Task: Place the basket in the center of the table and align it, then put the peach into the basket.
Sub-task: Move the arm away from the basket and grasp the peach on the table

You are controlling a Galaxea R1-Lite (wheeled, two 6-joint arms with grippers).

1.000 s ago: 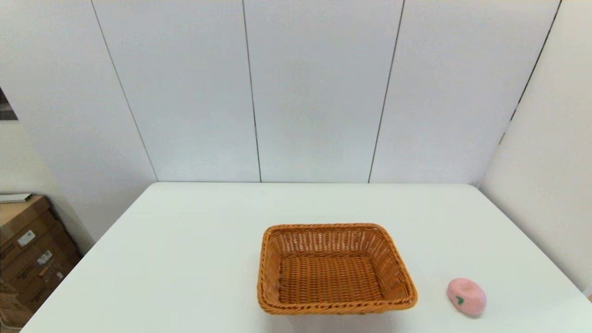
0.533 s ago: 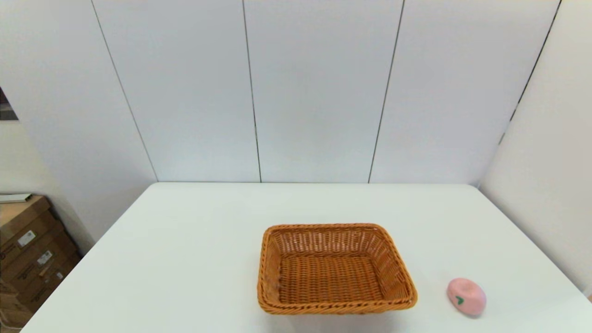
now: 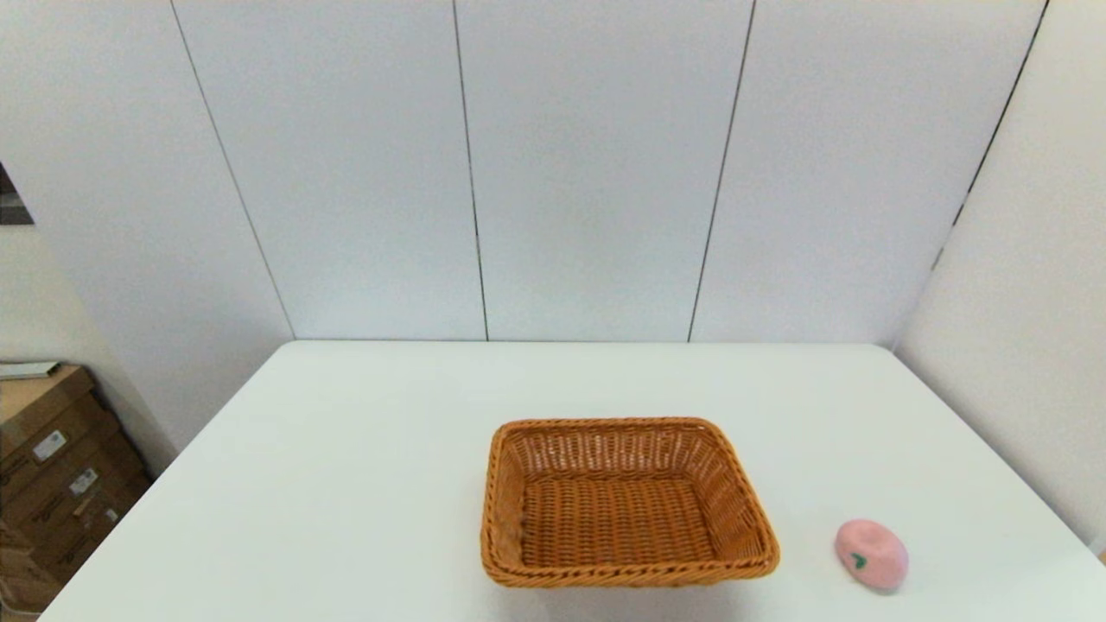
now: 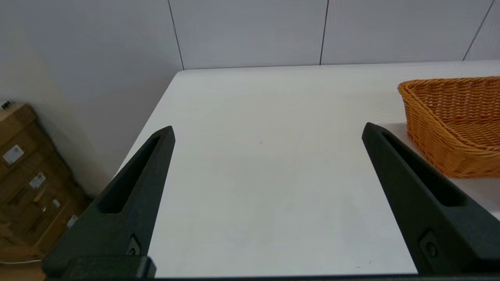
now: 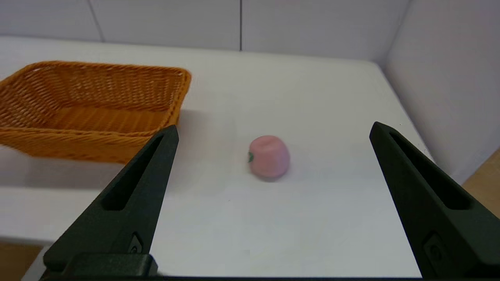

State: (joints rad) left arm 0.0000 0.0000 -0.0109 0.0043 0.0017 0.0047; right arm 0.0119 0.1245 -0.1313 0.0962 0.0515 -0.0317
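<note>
On the white table (image 3: 346, 484) nothing has shifted over the last second: both hands, the left hand (image 4: 267, 130) and right hand (image 5: 273, 128), wait wide open at the near edge, the peach (image 3: 871, 555) lies right of the roughly centred basket (image 3: 626, 505), untouched.

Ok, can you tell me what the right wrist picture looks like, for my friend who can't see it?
A small pink peach sits on the white table, straight ahead of the right hand, whose two black fingers are spread wide open. An empty orange-brown woven basket stands beside the peach, not touching it.
</note>
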